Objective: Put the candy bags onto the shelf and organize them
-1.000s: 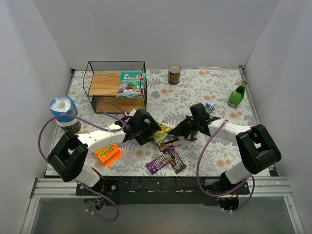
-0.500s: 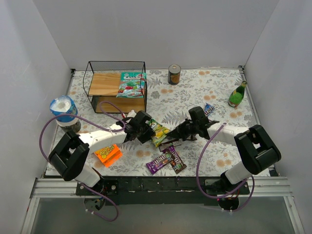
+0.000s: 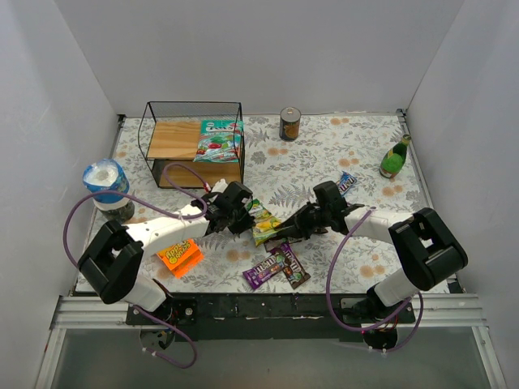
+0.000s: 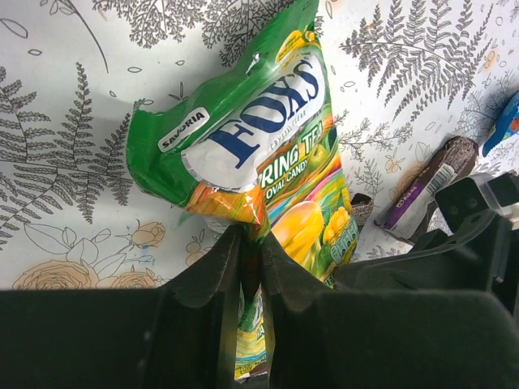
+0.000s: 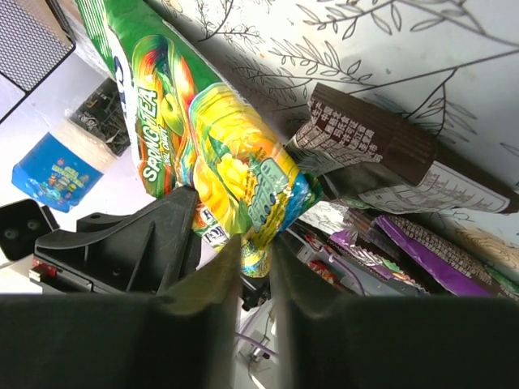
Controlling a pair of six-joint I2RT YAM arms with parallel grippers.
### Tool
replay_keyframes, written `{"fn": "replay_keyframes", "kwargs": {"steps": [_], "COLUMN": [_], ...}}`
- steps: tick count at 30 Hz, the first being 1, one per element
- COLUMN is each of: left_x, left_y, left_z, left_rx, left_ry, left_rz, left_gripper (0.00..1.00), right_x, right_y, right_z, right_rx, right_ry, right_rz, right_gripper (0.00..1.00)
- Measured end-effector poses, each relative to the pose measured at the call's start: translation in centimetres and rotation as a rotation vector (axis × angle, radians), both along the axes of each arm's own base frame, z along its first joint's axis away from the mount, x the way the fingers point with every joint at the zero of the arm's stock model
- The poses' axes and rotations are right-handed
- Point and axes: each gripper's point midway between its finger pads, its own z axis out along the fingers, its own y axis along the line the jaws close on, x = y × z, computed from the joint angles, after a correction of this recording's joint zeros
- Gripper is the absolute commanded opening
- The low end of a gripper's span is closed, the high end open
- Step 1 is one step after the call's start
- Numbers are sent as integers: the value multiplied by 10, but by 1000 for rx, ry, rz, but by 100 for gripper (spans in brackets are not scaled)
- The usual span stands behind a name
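Observation:
A yellow-green candy bag (image 3: 263, 223) lies mid-table between both arms. My left gripper (image 3: 246, 215) is shut on its near edge; the left wrist view shows the bag (image 4: 259, 138) pinched between the fingers at the gripper (image 4: 250, 235). My right gripper (image 3: 284, 229) is at the bag's other end, jaws slightly apart around its corner (image 5: 219, 170), the gripper (image 5: 255, 251) open. A teal bag (image 3: 219, 139) lies on the shelf's (image 3: 174, 138) top board. Purple (image 3: 263, 270) and brown (image 3: 293, 266) packets lie near the front, a blue one (image 3: 347, 181) to the right.
An orange flat package (image 3: 180, 256) lies front left. A blue-wrapped container (image 3: 105, 182) stands at the left edge, a can (image 3: 289, 124) at the back and a green bottle (image 3: 394, 158) at the right. Another brown packet (image 5: 365, 146) lies under the right gripper.
My left gripper has closed onto the yellow-green bag's edge. The right gripper's jaws, shut on the bag's other end before, have parted a little.

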Motion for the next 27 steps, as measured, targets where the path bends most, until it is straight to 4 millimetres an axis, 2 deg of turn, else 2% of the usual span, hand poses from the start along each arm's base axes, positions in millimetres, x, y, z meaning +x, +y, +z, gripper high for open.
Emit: {"fn": "replay_keyframes", "kwargs": {"steps": [3, 8, 13, 18, 23, 27], "left_x": [2, 9, 24, 34, 37, 30], "left_y": [0, 1, -4, -8, -7, -2], "left_z": [3, 15, 38, 65, 98, 130], "left_rx": [15, 60, 77, 95, 118, 128], "left_ry": [-14, -61, -140, -226, -319, -411], "left_rz": [-18, -60, -99, -154, -237, -329], "left_gripper": [0, 0, 0, 0, 0, 0], "right_x": [-2, 2, 14, 32, 41, 50], "right_y": [0, 0, -5, -19, -46, -74], "right_z": [0, 7, 25, 40, 52, 63], "right_rx": [-3, -34, -72, -136, -214, -268], "right_ry": [-11, -63, -167, -279, -364, -417], "right_rz": [18, 63, 89, 94, 82, 46], "right_gripper": [57, 71, 77, 79, 82, 83]}}
